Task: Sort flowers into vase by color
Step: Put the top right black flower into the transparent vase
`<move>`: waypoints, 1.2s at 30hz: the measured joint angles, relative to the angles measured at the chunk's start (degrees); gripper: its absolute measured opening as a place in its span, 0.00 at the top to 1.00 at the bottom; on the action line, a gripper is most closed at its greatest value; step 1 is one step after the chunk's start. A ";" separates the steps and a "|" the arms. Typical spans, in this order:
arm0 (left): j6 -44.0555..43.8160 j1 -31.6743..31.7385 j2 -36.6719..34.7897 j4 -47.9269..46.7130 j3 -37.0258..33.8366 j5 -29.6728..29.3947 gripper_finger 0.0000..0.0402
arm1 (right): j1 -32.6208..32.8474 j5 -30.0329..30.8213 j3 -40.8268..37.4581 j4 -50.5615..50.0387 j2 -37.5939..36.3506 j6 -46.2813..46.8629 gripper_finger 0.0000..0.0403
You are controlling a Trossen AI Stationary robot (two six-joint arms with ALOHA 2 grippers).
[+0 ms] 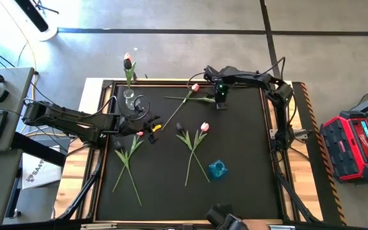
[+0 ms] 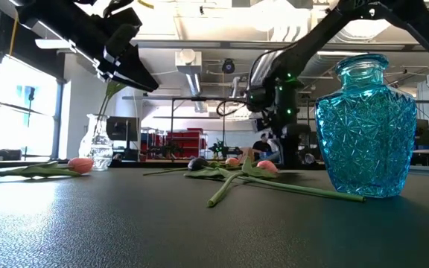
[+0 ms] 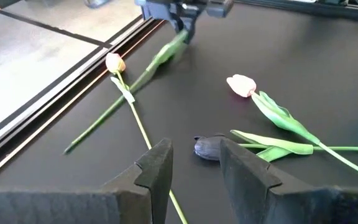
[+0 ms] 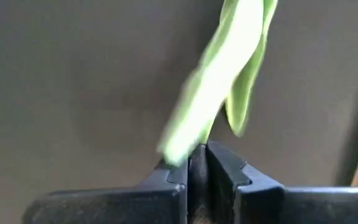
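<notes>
Two grippers: both low over the black table mat (image 1: 241, 191).
Right gripper (image 1: 222, 102): far side of mat, fingers pinched together on the green leaf (image 4: 219, 93) of a tulip crossing a pink one; wrist view shows leaf coming out from between the closed fingers.
Left gripper (image 1: 151, 123): near mat centre-left, fingers (image 3: 157, 168) parted, nothing between them; dark tulip head (image 3: 207, 147) on the mat just past the tips.
Clear vase (image 1: 130, 99): far-left part of mat, holds one dark-headed tulip (image 1: 128, 63) upright.
Blue glass vase (image 1: 217, 169): near-right of centre, no stems showing in it.
Loose flowers: crossed pair, dark (image 1: 179, 130) and pink (image 1: 204, 127), at centre; another pair (image 1: 128, 156) crossed at left, one head pink (image 1: 139, 134).
</notes>
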 joint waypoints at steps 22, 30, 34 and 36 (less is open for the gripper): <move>10.61 -0.09 0.00 -0.06 0.00 -4.05 0.70 | 4.00 -12.27 23.28 -34.91 -1.81 38.46 0.97; 11.07 -0.13 0.00 -0.60 0.00 -3.64 0.70 | 5.26 -23.92 22.30 -34.85 -1.68 40.41 0.97; 13.61 -0.13 0.00 -0.50 0.00 -3.47 0.70 | 7.55 -29.43 22.16 -34.83 -1.68 40.39 0.97; 15.33 -0.13 0.00 -0.44 0.00 -3.47 0.70 | 8.87 -31.83 22.16 -34.85 -1.68 40.39 0.97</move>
